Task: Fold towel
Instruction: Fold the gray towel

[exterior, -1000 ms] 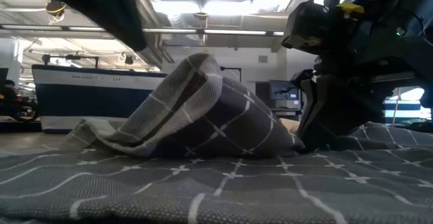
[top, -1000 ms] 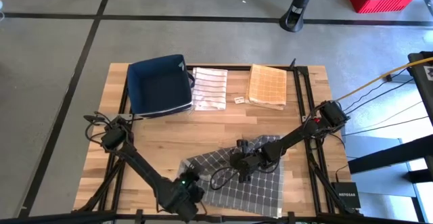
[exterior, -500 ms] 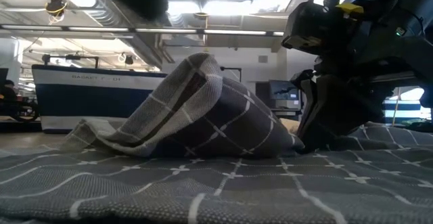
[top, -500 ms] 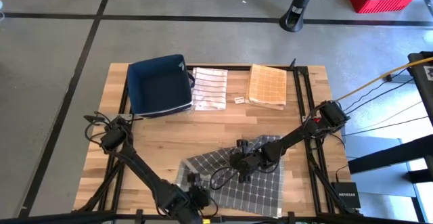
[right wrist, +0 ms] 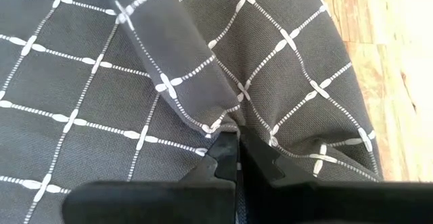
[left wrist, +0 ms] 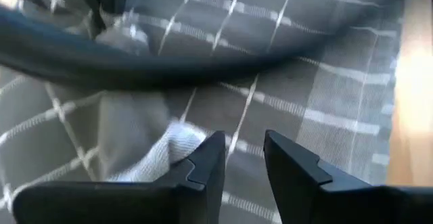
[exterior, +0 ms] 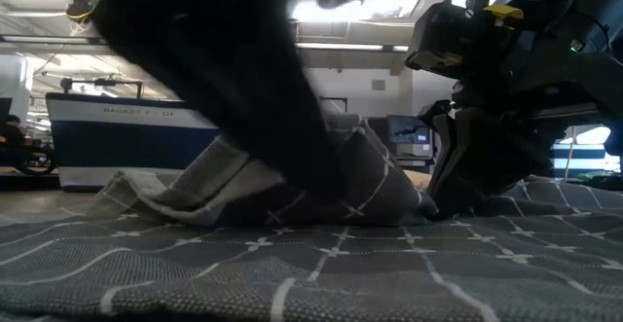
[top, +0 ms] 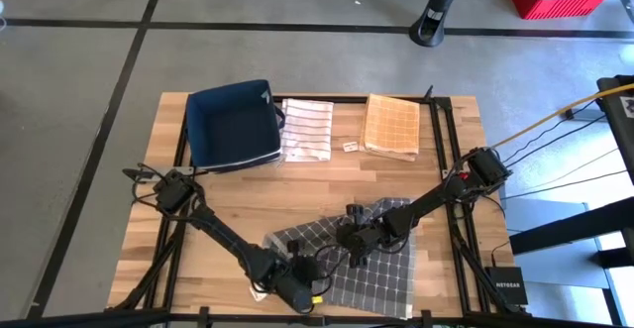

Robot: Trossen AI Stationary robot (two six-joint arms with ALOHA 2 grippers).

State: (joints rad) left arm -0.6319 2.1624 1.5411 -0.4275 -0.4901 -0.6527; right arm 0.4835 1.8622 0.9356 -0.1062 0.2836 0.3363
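The grey towel (top: 362,264) with a white grid lies near the table's front edge, partly bunched into a raised hump (exterior: 370,171). My left gripper (top: 309,283) hovers at the towel's near left part, slanting down, its fingers (left wrist: 243,158) open with flat cloth showing through the gap and a pale fold (left wrist: 159,149) just beside one finger; I cannot tell whether it touches. In the low view the left arm (exterior: 234,89) stands in front of the hump. My right gripper (top: 355,251) is low at the towel's middle, shut on a fold. My right gripper pinches the end of a raised fold of the towel (right wrist: 220,124) between its two shut fingers (right wrist: 223,158). It slants down from the table's far right. The fold rises from the fingers into the hump; the rest of the towel lies flat on the table.
At the far left stands a dark blue bin (top: 233,125). Beside it lie a folded white striped towel (top: 306,130), a small tag (top: 350,147) and a folded orange towel (top: 392,126). Bare wood (top: 297,194) stretches between these and the grey towel.
My left gripper has swung from the table's near edge toward the right and down onto the towel's near left part, rolling its wrist as it went; its arm now covers the hump in the low view. The right gripper and the towel have kept still.
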